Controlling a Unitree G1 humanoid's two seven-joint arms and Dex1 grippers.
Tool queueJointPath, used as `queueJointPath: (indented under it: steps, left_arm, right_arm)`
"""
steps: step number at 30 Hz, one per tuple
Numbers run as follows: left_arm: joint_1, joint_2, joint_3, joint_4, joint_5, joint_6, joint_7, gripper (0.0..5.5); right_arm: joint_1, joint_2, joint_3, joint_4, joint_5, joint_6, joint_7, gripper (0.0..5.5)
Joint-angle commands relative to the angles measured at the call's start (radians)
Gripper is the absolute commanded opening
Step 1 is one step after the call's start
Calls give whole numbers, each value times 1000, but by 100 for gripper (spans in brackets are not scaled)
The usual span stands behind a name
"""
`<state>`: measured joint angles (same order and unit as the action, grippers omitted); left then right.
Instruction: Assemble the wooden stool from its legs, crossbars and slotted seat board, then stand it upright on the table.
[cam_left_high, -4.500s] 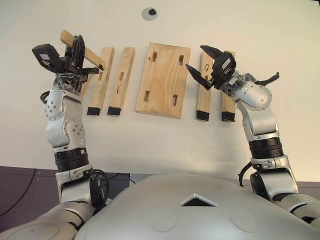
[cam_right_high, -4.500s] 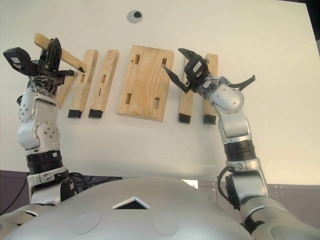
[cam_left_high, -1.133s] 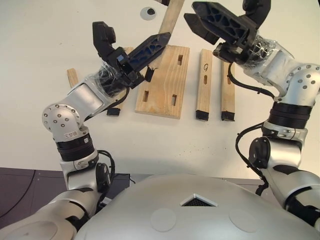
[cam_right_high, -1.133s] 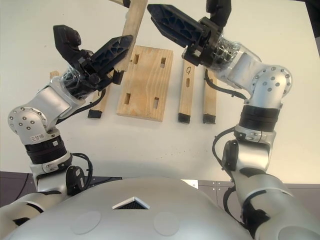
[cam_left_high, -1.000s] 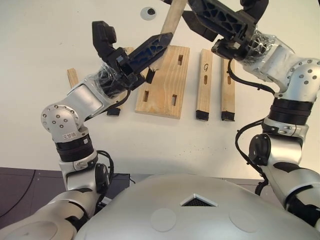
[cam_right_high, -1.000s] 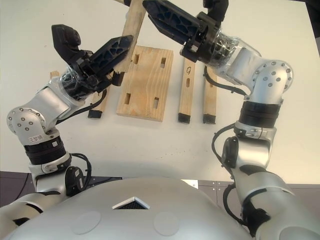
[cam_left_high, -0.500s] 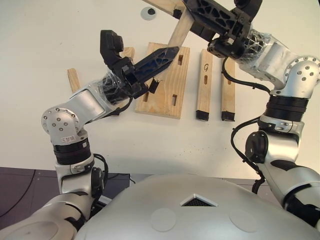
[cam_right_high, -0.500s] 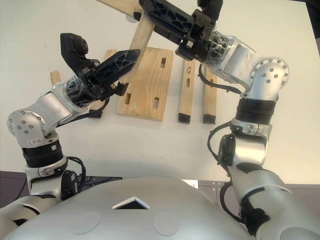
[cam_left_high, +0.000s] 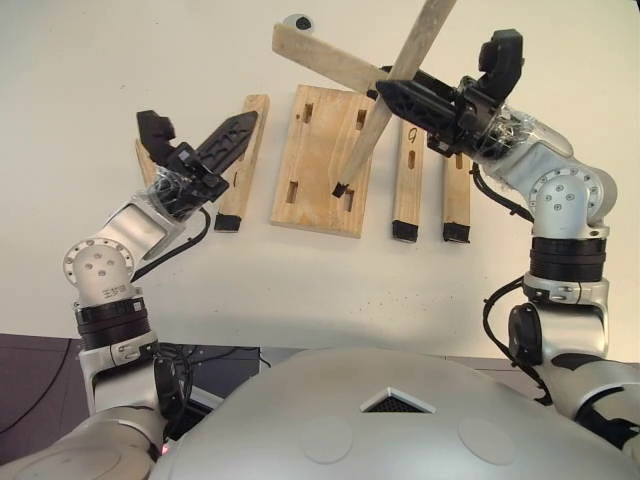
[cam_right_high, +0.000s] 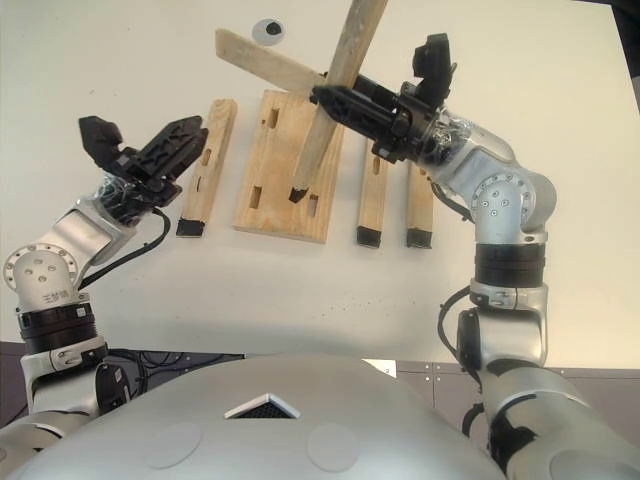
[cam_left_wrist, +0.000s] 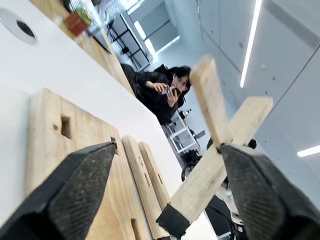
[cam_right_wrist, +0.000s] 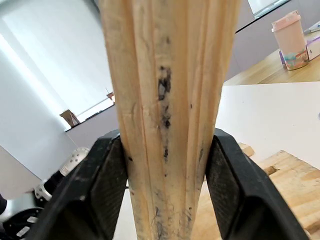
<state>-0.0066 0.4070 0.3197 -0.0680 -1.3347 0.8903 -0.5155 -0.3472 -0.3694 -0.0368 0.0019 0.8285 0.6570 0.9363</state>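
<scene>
**One-gripper hold on a leg-and-crossbar cross over an unsteadied seat board**

The right gripper (cam_left_high: 393, 96) is clamped on a leg (cam_left_high: 365, 140) just where a crossbar (cam_left_high: 320, 58) meets it. In the right wrist view both fingers (cam_right_wrist: 97, 190) press flat against the wood. The leg slants steeply, with its black-capped end (cam_left_high: 340, 188) low over the seat board (cam_left_high: 310, 150) and close to the near right slot (cam_left_high: 348, 200). I cannot tell whether the end touches the board. The crossbar juts out to the far left, carried only by its joint with the leg.

The likeliest trouble is rotation. The leg is long on both sides of a single grip, so any sideways push at the capped end could swing it within the fingers. The same jolt could work the crossbar loose from its joint and drop it onto the table (cam_left_high: 300, 280).

The board lies flat with nothing steadying it. If the capped end catches a slot edge, it would probably shove the board toward the two loose legs (cam_left_high: 408, 170) lying just to its right.

The left gripper (cam_left_high: 200, 138) hangs wide open and empty at the left, over another leg (cam_left_high: 240, 165) and well apart from the board. From there it can neither brace the board nor catch the cross.

The capped end also looks like a foot, so it may be the wrong end for a slot.
</scene>
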Motion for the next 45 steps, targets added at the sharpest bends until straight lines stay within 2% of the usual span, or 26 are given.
queueJointPath:
  steps: [1, 11, 20, 25, 31, 35, 39, 45]
  left_arm:
    - [10, -12, 19, 9, 22, -9, -13, 382]
    - [31, -30, 38, -2, 48, -8, -4, 382]
    - [11, -31, 125, 66, 39, -22, 41, 382]
    - [7, -51, 127, 92, 75, -41, 58, 382]
    - [15, -79, 120, 86, 107, -53, 75, 382]
    - [20, -97, 120, 77, 117, -60, 83, 382]
    - [17, -109, 124, 80, 128, -67, 83, 382]
    - [31, -105, 135, 75, 131, -69, 85, 382]
  right_arm:
    - [24, -3, 32, 37, -86, -101, 69, 212]
    - [75, 46, 80, 140, -213, -257, 125, 212]
    - [88, -170, 222, 108, -396, -413, 346, 206]
    - [42, -223, 303, 71, -487, -420, 351, 205]
    - [-41, -295, 465, 7, -653, -237, 266, 205]
    - [-120, -344, 515, -80, -630, -28, 252, 205]
    - [-141, -367, 523, -62, -620, 18, 251, 205]
    - [-29, -486, 443, -139, -523, 17, 290, 205]
